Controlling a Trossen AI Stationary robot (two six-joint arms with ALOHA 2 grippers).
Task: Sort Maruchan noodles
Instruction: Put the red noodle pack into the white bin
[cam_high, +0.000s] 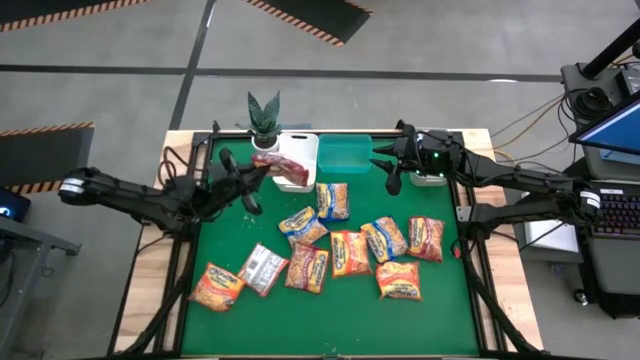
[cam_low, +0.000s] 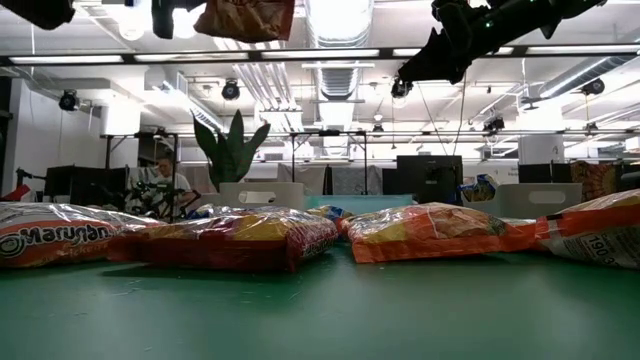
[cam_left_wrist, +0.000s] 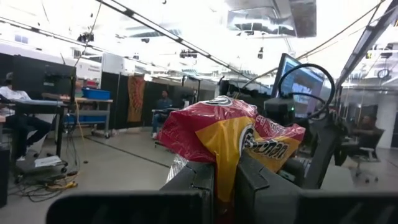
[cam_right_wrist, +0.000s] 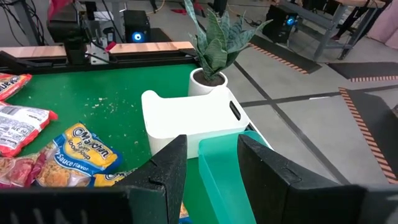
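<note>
Left end effector (cam_high: 262, 166) pinches 1 red packet (cam_high: 281, 166) by its edge over the white bin (cam_high: 300, 157) near the surface's far edge; it could slip early. Right end effector (cam_high: 391, 172), empty and part-open, hangs above the teal bin (cam_high: 345, 152).

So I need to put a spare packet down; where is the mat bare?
Bare green mat along the near edge and the left strip beside the left gripper. Crowded: the centre, with the noodle packets.

Green table (cam_high: 215, 330): noodle packets (cam_high: 350, 252), bins (cam_high: 344, 153), plant (cam_high: 264, 118)
</note>
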